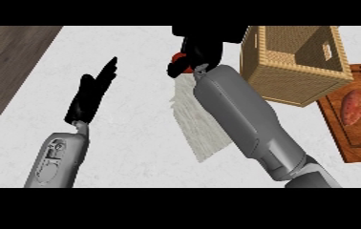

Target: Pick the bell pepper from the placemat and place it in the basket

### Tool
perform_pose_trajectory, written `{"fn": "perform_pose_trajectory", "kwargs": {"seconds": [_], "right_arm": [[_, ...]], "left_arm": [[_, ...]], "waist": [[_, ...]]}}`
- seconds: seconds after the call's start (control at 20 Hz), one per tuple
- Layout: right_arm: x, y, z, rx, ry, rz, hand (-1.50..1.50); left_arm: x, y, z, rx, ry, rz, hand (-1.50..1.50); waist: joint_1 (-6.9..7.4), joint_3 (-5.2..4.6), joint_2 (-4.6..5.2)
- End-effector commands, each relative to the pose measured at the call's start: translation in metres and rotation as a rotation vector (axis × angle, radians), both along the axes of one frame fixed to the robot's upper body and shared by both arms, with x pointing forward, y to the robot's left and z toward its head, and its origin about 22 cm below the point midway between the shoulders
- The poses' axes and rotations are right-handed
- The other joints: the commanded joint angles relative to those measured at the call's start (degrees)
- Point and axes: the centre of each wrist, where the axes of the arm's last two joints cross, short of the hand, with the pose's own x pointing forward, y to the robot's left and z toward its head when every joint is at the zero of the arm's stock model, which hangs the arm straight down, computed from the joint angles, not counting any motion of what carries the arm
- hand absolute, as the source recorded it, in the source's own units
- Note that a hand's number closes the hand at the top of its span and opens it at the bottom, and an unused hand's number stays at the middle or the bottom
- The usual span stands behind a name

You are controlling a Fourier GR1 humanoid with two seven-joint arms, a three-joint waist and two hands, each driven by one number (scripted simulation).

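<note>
A red bell pepper (180,57) shows only as a small patch under my right hand (201,46), whose black fingers curl round it above the far end of the pale placemat (201,128). The right forearm crosses most of the placemat and hides it. Just right of that hand stands the woven basket (282,78), its opening facing up. My left hand (91,94) rests open at the left, fingers straight and pointing up, well apart from the pepper.
A wooden cutting board (338,123) with a reddish-brown food item (352,106) lies at the right edge, below the basket. A dark wood surface (21,56) borders the white counter at the upper left.
</note>
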Motion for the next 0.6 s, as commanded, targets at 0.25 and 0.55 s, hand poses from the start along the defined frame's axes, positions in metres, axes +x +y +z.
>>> {"fn": "perform_pose_trajectory", "kwargs": {"seconds": [0.25, 0.55], "right_arm": [[-0.012, 0.055, 0.114, 0.316, -0.304, -0.078, 1.5], [-0.022, 0.085, 0.178, 0.309, -0.372, -0.113, 1.5]], "left_arm": [[0.0, 0.002, -0.012, -0.006, 0.02, 0.04, 0.0], [-0.001, 0.019, 0.002, 0.02, -0.006, 0.062, 0.0]], "waist": [[-2.39, -0.16, -0.54], [-3.56, -0.19, -0.82]]}}
